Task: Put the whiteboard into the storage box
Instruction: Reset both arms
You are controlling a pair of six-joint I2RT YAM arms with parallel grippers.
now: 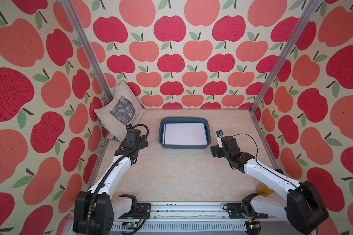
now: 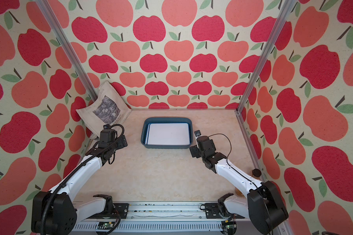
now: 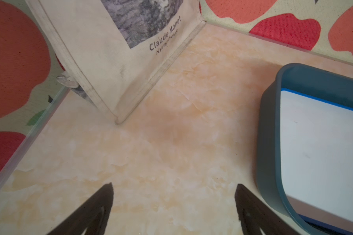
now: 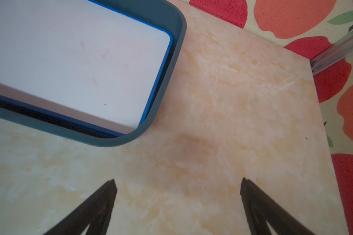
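The storage box (image 1: pixel 163 130), a shallow teal-blue tray, sits at the back middle of the table in both top views (image 2: pixel 145 132). A white whiteboard (image 1: pixel 184 133) with a blue frame lies flat inside it (image 2: pixel 168 133). A dark blue edge shows under its near side. My left gripper (image 3: pixel 174 185) is open over bare tabletop, left of the box (image 3: pixel 267 142) and whiteboard (image 3: pixel 322 152). Over the table to the right of the box (image 4: pixel 171 67) and whiteboard (image 4: pixel 80 61), my right gripper (image 4: pixel 178 180) is open too. Neither gripper has anything between its fingers.
A beige tote bag (image 1: pixel 118 109) with a grey print leans in the back left corner (image 3: pixel 110 50), close behind the left arm. Aluminium posts (image 1: pixel 277 61) and apple-patterned walls enclose the table. A dark-lidded amber jar (image 2: pixel 256 173) stands at the right edge behind the right arm.
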